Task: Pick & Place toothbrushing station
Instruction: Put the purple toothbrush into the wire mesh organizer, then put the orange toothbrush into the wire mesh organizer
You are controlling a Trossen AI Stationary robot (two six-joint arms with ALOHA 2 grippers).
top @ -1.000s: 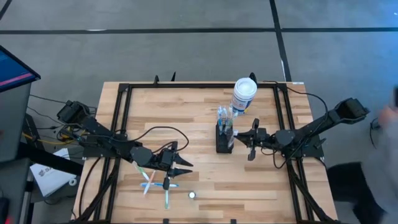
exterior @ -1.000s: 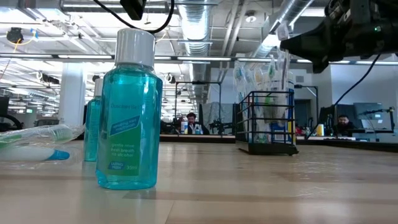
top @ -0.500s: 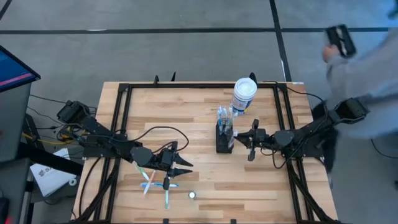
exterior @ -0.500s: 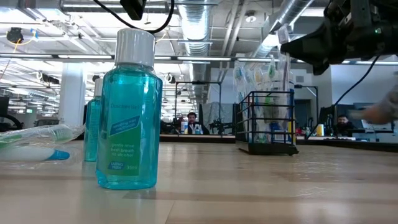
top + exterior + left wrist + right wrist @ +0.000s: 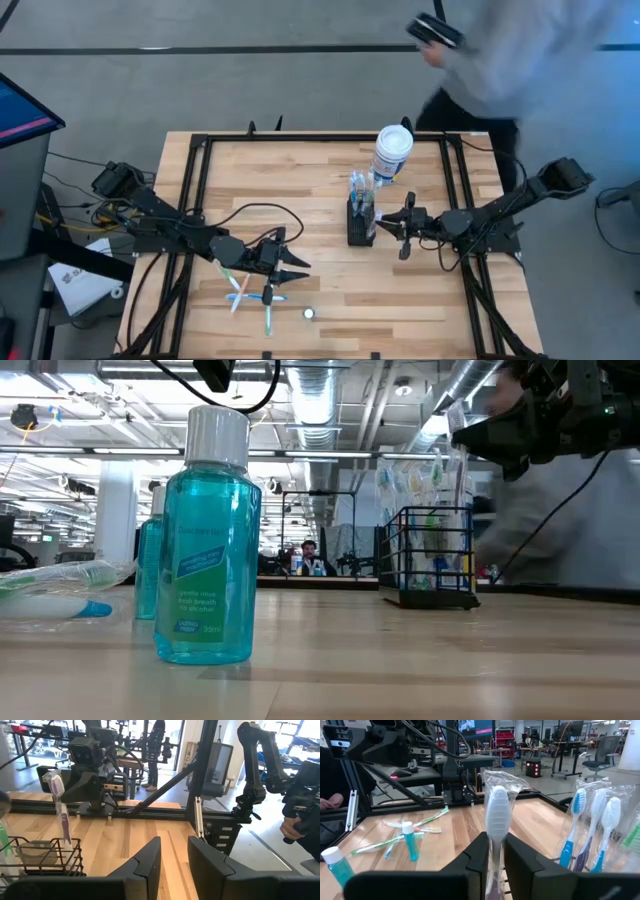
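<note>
Wooden counter (image 5: 320, 275) under two dark arms, seen from above. At its left front, the left pincer (image 5: 292, 266) hovers with fingers slightly parted, holding nothing, just beside loose wrapped toothbrushes (image 5: 250, 292) and a small teal mouthwash bottle (image 5: 210, 540). Right of centre stands the black wire toothbrushing station (image 5: 361, 222) (several packaged brushes stand upright inside it), with a white canister (image 5: 392, 152) just behind it. Right again, the right pincer (image 5: 388, 223) sits beside the caddy, its fingers close on either side of a wrapped white toothbrush (image 5: 497, 820); a firm clamp cannot be confirmed. Beyond the counter, a person in grey (image 5: 530, 50) passes.
</note>
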